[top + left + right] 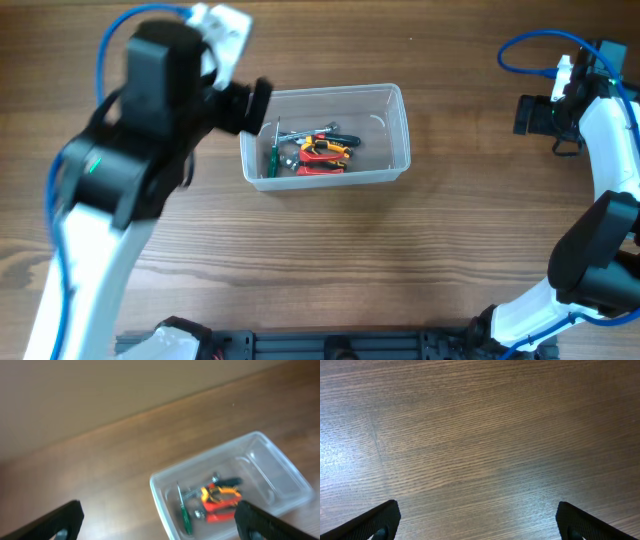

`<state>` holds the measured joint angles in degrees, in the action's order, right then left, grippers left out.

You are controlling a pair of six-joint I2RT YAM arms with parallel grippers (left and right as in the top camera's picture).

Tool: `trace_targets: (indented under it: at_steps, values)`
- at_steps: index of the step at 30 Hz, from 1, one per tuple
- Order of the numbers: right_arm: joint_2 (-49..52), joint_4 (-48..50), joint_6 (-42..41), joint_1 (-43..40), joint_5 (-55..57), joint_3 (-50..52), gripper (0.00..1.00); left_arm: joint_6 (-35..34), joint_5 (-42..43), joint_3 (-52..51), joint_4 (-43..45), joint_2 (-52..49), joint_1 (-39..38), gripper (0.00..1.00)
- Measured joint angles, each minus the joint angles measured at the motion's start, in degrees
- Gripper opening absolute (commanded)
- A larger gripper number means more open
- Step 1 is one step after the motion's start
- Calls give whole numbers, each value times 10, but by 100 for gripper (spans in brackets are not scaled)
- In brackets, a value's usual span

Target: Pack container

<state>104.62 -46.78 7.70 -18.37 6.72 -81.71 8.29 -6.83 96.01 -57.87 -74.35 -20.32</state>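
The container (385, 130) is a clear plastic tub, rectangular with rounded corners and a thick rim. It sits on the desk (420, 250) a little left of the middle, with its long side running left to right. Its walls are glossy and see-through, so the brown wood grain shows through the bare right half of its floor.

A small heap of tools lies at the left end of the tub. A slim screwdriver (271, 158) with a green handle lies nearest the left wall. Just beside it is a tangle of red and orange tools (322, 160) with dark grips and bits of silver metal. Their exact shapes are too small to make out.

The left hand (157, 509) hangs over the tub's left end, its two flat black fingers (55, 522) spread wide apart with nothing between them. From its wrist camera the tub (280, 467) looks blurred and milky, with the green screwdriver (185, 512) and the red-orange heap (217, 500) inside.

The right hand (476, 510) is well apart from the tub, near the desk's far right edge. Its fingers (375, 522) are also wide apart, over fine-streaked matte wood.
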Motion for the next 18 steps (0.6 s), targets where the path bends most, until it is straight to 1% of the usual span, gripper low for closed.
trace_targets:
  at_steps: [5, 8, 10, 13, 18]
  values:
    - [0, 0, 0, 0, 0, 0, 100, -80, -8, 3, -115, 76, 0, 100]
    - [0, 0, 0, 0, 0, 0, 100, -129, -4, 4, -210, 100, 0, 100]
    - [0, 0, 0, 0, 0, 0, 100, -153, 10, 4, -254, 109, 0, 100]
    - [0, 0, 0, 0, 0, 0, 100, -176, 42, 4, -288, 120, 0, 100]
    - [0, 0, 0, 0, 0, 0, 100, -198, 73, -27, -296, 173, 0, 100]
